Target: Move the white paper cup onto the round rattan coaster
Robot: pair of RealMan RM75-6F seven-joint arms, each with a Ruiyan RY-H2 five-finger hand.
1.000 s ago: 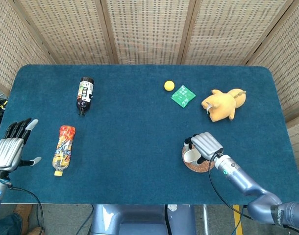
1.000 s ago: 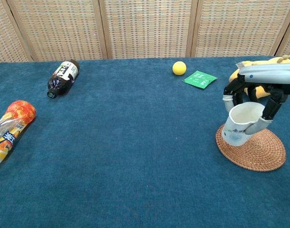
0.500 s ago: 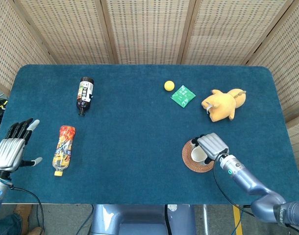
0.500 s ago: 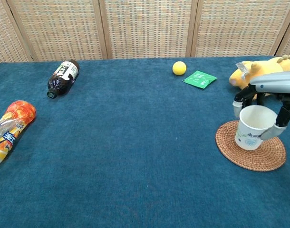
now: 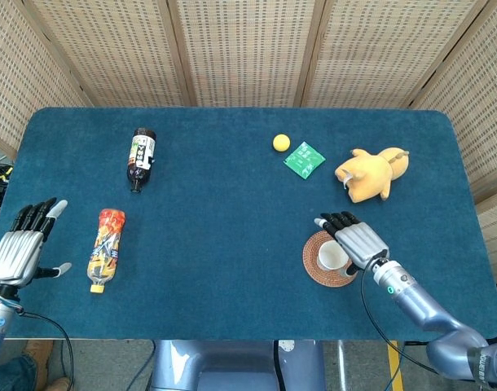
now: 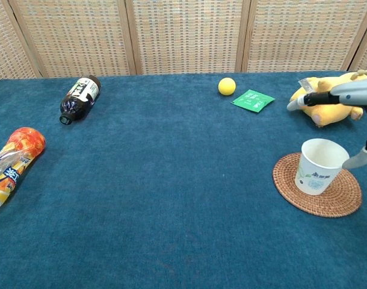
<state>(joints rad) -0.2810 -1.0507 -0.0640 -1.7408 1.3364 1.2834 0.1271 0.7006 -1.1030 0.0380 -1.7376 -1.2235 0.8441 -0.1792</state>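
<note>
Task looked basically done: white paper cup (image 6: pixel 317 174) stood upright on the round rattan coaster (image 6: pixel 334 198), my right hand (image 5: pixel 358 241) had its fingers (image 6: pixel 304 100) spread with nothing in them, left hand (image 5: pixel 19 248) idle and open by the counter (image 5: pixel 232 212) edge.

Table's covered in a matt, fuzzy dark-teal cloth (image 6: pixel 171 198). The white paper cup (image 6: pixel 316 166) looks smooth and matt, sat on a rough woven rattan coaster (image 6: pixel 328 198). Right hand (image 5: pixel 358 242) is shiny silvery metal. Glossy plastic bottle (image 6: pixel 12 162), plush yellow toy (image 5: pixel 371 173).
</note>
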